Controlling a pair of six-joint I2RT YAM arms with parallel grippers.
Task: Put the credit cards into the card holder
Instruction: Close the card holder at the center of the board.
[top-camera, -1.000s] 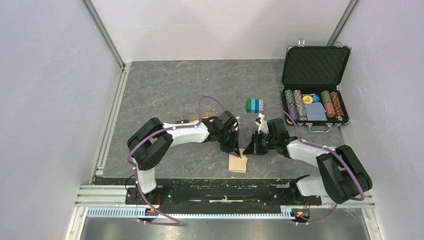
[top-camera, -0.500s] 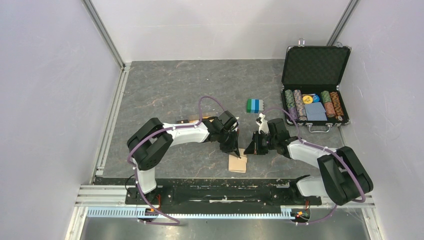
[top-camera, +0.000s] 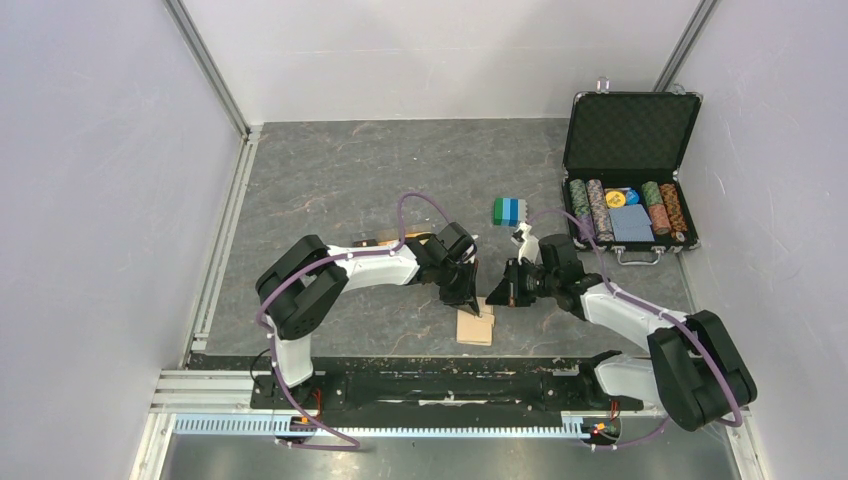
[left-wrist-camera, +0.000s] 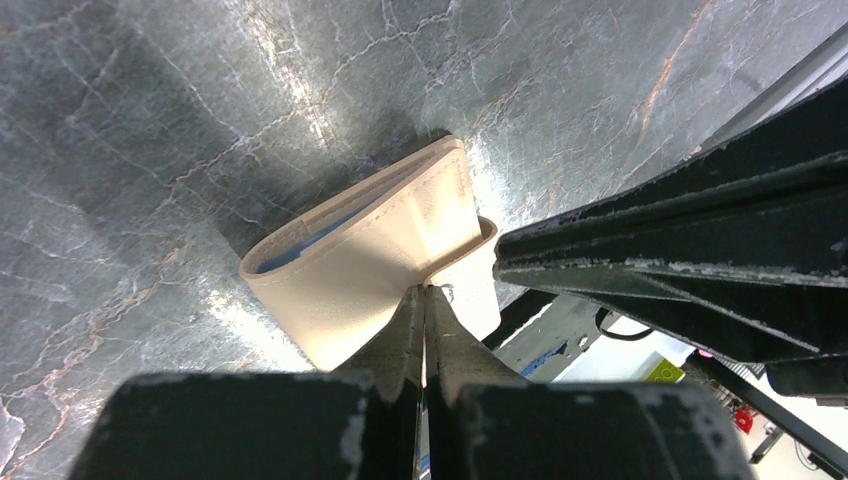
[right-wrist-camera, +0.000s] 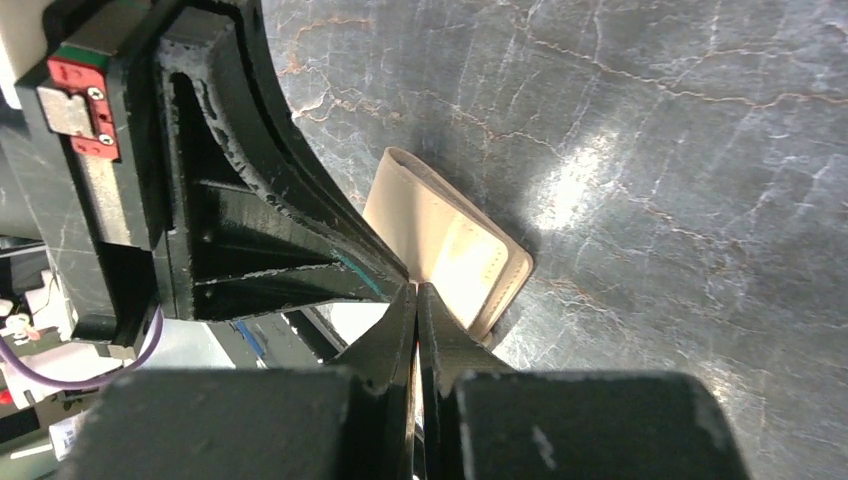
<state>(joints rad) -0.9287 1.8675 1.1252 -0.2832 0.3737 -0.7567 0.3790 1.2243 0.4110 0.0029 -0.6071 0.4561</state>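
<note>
- The small beige-tan leather-like folding card holder (top-camera: 476, 327) is lying flat on the dark grey marbled table (top-camera: 340, 180), in the lower middle of the overhead frame, just above the arms' bases.
- In the left wrist view its fold is gaping slightly, and a light-blue lining is showing inside.
- The left gripper (top-camera: 473, 303) is pointing down at the holder's upper edge. Its two fingers are pressed together, with their tips touching the tan cover.
- The right gripper (top-camera: 493, 299) is coming in from the right, just beside the left one. Its fingers are likewise squeezed tight, with the tips at the holder's upper right corner. Whether anything thin is sitting between them cannot be told.
- What looks like a thin orange-gold card (top-camera: 376, 241) is peeking out above the left forearm, mostly hidden.
- A green-and-blue block stack (top-camera: 508, 211) is standing above the grippers, apart from them.
- A black foam-lined case (top-camera: 630, 135) is sitting open at the upper right, with rows of round poker chips (top-camera: 590, 210) in it.
</note>
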